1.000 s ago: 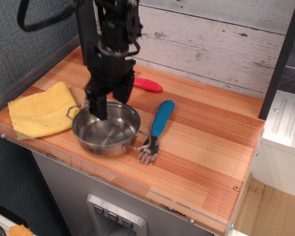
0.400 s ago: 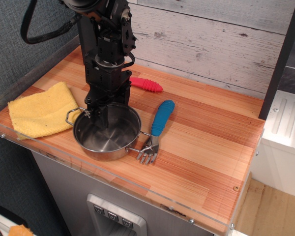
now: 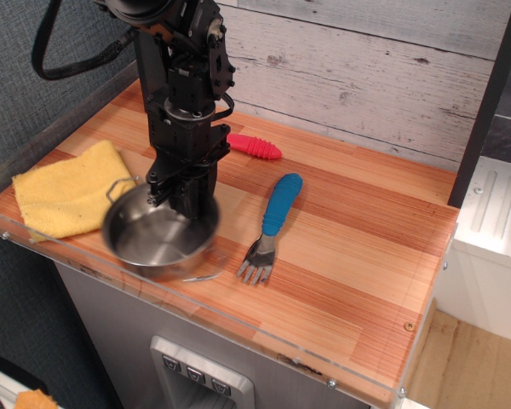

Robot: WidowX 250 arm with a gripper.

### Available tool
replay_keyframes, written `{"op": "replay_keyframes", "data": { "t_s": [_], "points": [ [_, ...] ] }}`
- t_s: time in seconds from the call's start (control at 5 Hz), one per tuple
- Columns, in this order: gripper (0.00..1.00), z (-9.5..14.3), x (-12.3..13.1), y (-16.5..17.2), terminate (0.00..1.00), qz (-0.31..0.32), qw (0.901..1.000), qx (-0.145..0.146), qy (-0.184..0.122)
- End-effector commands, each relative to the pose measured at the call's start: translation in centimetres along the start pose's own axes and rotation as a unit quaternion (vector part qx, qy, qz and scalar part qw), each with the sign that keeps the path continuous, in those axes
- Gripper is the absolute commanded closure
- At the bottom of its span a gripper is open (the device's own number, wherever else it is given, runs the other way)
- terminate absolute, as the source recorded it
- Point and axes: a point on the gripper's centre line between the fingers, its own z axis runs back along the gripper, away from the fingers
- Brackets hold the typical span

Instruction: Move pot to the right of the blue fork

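Shifted since earlier: pot (image 3: 153, 240), now nearer table (image 3: 358, 281) front-left corner, blurred. Tool (image 3: 184, 194) pinching pot's back rim. Blue fork (image 3: 271, 226) mid-table, clear of pot.

Below your gripper (image 3: 183, 198): pot (image 3: 153, 239), shiny polished steel, mirror-smooth. To its right: blue fork (image 3: 271, 223), glossy plastic handle, dull metal tines. To its left: yellow cloth (image 3: 60, 189), soft matt weave. Under all: table (image 3: 349, 256), smooth striped wood. Behind: wall (image 3: 366, 68), rough weathered planks.

bare wood right of blue fork (image 3: 272, 226)
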Motion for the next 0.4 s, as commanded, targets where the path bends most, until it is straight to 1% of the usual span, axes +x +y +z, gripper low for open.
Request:
{"op": "replay_keyframes", "data": {
  "t_s": [0.0,0.2],
  "points": [
    [1.0,4.8,0.7,-0.5,0.0,-0.002,0.9993,-0.024,-0.029],
    [1.0,6.7,0.3,-1.1,0.0,0.004,0.9992,-0.035,-0.021]
  ]
}}
